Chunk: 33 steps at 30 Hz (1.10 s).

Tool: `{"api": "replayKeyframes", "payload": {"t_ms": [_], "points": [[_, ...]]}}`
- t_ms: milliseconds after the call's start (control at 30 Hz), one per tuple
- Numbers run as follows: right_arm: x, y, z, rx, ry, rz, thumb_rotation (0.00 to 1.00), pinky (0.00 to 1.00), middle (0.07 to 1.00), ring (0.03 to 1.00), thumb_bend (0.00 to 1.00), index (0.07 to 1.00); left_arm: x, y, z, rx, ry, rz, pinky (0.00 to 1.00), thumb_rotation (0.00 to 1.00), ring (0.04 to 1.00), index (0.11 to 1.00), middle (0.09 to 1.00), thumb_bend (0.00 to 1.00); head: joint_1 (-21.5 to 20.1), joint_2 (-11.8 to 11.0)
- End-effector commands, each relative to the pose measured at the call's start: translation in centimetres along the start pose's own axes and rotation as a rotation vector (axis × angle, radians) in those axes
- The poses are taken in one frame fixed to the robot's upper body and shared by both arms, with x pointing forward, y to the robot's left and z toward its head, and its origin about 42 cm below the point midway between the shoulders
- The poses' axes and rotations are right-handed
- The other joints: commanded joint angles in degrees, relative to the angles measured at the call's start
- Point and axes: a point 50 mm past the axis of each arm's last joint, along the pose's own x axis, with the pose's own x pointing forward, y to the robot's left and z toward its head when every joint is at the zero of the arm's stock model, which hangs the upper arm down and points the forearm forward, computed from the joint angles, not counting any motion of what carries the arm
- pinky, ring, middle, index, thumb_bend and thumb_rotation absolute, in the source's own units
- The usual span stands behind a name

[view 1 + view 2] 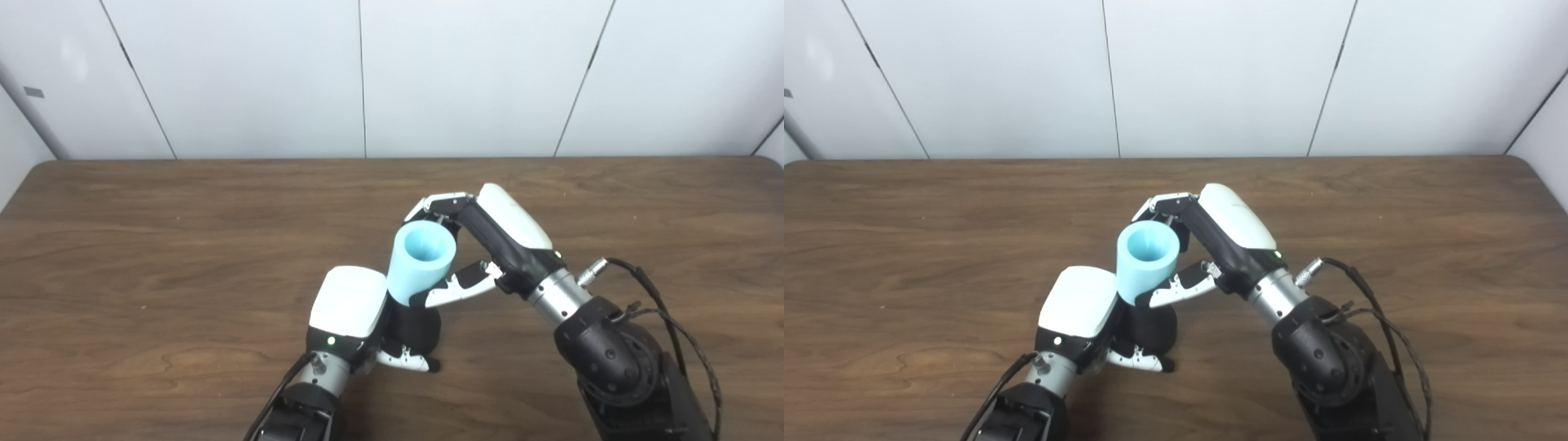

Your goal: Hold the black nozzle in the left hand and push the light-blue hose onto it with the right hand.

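Light-blue hose (pixel 421 260) on black nozzle (pixel 415 327), mid-table.
Smooth hollow tube, open end up; right hand (pixel 484 242) fingers wrapped round it. Left hand (pixel 358 312) clasps the matte nozzle on wood-grain table (pixel 153 245).

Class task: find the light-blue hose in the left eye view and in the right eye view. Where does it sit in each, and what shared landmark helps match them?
Left eye view: light-blue hose just right of centre.
Right eye view: left of centre.
Shared landmark: black nozzle directly below it.
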Motion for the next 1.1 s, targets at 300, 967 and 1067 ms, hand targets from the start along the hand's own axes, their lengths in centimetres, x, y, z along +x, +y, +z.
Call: {"api": "replayKeyframes", "payload": {"t_ms": [300, 967, 1067], "points": [[-0.5, -2.4, 0.4, -0.08, 0.035, 0.048, 0.21, 0.62, 0.747, 0.698, 0.96, 0.782, -1.0, -2.4, 0.7, -0.007, -0.027, -0.131, 0.52, 0.0, 0.571, 0.482, 0.497, 0.52, -0.05, 0.15], [-3.9, -3.8, 0.9, -0.16, 0.008, 0.037, 0.65, 0.97, 1.0, 1.0, 0.93, 1.0, -0.8, -2.0, 0.0, -0.008, -0.013, -0.137, 0.5, 0.0, 0.551, 0.479, 0.508, 0.52, 0.14, -0.04], [-4.7, -3.3, 1.5, -0.168, -0.011, -0.008, 0.71, 0.93, 1.0, 1.0, 0.83, 1.0, -0.8, -2.0, -0.1, -0.023, -0.008, -0.137, 0.49, 0.0, 0.545, 0.479, 0.511, 0.52, 0.14, -0.04]]}}
